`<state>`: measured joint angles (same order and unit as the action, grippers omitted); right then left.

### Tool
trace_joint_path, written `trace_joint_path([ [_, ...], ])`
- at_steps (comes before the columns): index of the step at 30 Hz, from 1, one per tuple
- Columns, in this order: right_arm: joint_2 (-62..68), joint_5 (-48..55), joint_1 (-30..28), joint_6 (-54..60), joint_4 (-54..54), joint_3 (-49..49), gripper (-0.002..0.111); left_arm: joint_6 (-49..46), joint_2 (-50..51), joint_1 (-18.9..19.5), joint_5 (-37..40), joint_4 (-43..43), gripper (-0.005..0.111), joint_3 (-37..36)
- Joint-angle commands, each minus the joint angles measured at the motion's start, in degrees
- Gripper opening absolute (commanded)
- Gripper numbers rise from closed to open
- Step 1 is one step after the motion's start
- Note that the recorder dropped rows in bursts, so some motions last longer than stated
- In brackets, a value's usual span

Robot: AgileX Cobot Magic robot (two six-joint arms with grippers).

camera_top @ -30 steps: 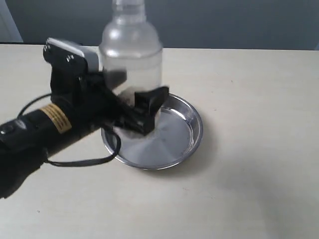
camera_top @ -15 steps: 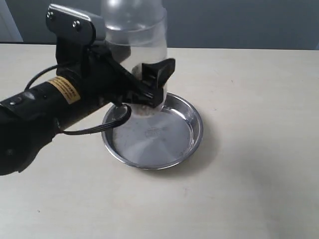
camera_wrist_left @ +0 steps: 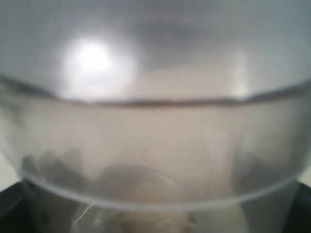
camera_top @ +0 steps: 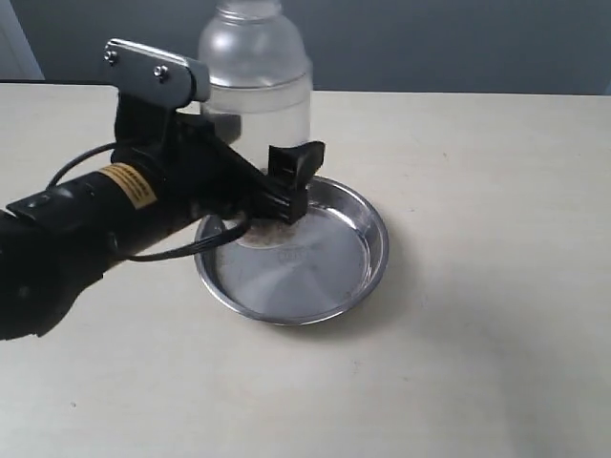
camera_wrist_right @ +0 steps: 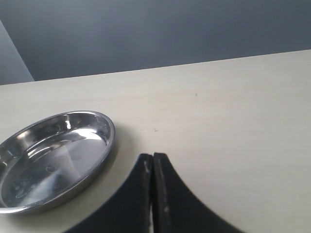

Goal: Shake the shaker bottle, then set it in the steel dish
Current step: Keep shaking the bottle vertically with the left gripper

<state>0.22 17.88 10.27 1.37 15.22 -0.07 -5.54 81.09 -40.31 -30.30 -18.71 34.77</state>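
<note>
Shaker bottle (camera_top: 256, 86): cap cropped by the exterior view's top edge, base masked by my left gripper (camera_top: 262, 160); contact with steel dish (camera_top: 368, 248) indeterminate. Left wrist view: blurred throughout.

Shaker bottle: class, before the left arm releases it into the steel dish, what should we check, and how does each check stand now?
1. Left tool grips the frosted translucent plastic shaker bottle: ok.
2. Bottle upright: ok.
3. Bottle above the shiny round stainless-steel dish: ok.
4. Bottle base resting on dish bottom: cannot tell.
5. Right tool shut, apart from dish: ok.
</note>
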Motion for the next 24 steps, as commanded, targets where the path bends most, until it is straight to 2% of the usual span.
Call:
trace_joint_path([
  [1, -0.22, -0.42, 0.01, 0.12, -0.06, 0.07, -0.001, 3.3, -1.98, -1.56, -0.8, 15.66, 0.0, 0.24],
  [3, -0.22, -0.42, 0.01, 0.12, -0.06, 0.07, -0.001, -5.83, -1.66, 0.29, -2.81, -8.2, 0.0, 0.24],
  [4, -0.22, -0.42, 0.01, 0.12, -0.06, 0.07, -0.001, -7.09, -1.43, 0.41, -4.37, -14.98, 0.0, 0.24],
  [5, -0.22, -0.42, 0.01, 0.12, -0.06, 0.07, -0.001, -6.32, -1.53, 0.04, -3.53, -11.33, 0.0, 0.24],
  [6, -0.22, -0.42, 0.01, 0.12, -0.06, 0.07, -0.001, -4.03, -1.98, -0.67, -1.9, -2.95, 0.0, 0.24],
  [7, -0.22, -0.42, 0.01, 0.12, -0.06, 0.07, -0.001, 0.32, -2.54, -1.56, -2.06, 8.9, 0.0, 0.24],
  [8, -0.22, -0.42, 0.01, 0.12, -0.06, 0.07, -0.001, 4.43, -3.25, -2.02, -5.45, 16.35, 0.0, 0.48],
  [10, -0.22, -0.42, 0.01, 0.12, -0.06, 0.07, -0.001, 6.64, -5.1, -2.0, -12.48, 15.49, 0.0, 1.68],
  [12, -0.22, -0.42, 0.01, 0.12, -0.06, 0.07, -0.001, 5.54, -7.1, -2.0, -13.92, 11.64, 0.0, 3.82],
  [13, -0.22, -0.42, 0.01, 0.12, -0.06, 0.07, -0.001, 3.18, -7.63, -2.0, -11.95, 10.51, 0.0, 4.48],
  [15, -0.22, -0.42, 0.01, 0.12, -0.06, 0.07, -0.001, 0.21, -7.25, -2.0, -3.12, 9.2, 0.0, 4.43],
  [17, -0.22, -0.42, 0.01, 0.12, -0.06, 0.07, -0.001, -1.26, -4.24, -2.0, 3.61, 5.78, 0.0, 1.95],
  [18, -0.22, -0.42, 0.01, 0.12, -0.06, 0.07, -0.001, -0.62, -2.04, -2.0, 4.04, 4.61, 0.0, 0.11],
  [21, -0.22, -0.42, 0.01, 0.12, -0.06, 0.07, -0.001, 3.91, -0.47, -2.26, -3.71, 8.08, 0.0, -1.91],
  [23, -0.22, -0.42, 0.01, 0.12, -0.06, 0.07, -0.001, 4.6, -4.03, -2.26, -11.24, 12.72, 0.0, -0.06],
  [24, -0.22, -0.42, 0.01, 0.12, -0.06, 0.07, -0.001, 4.25, -5.85, -2.26, -12.53, 13.24, 0.0, 1.38],
])
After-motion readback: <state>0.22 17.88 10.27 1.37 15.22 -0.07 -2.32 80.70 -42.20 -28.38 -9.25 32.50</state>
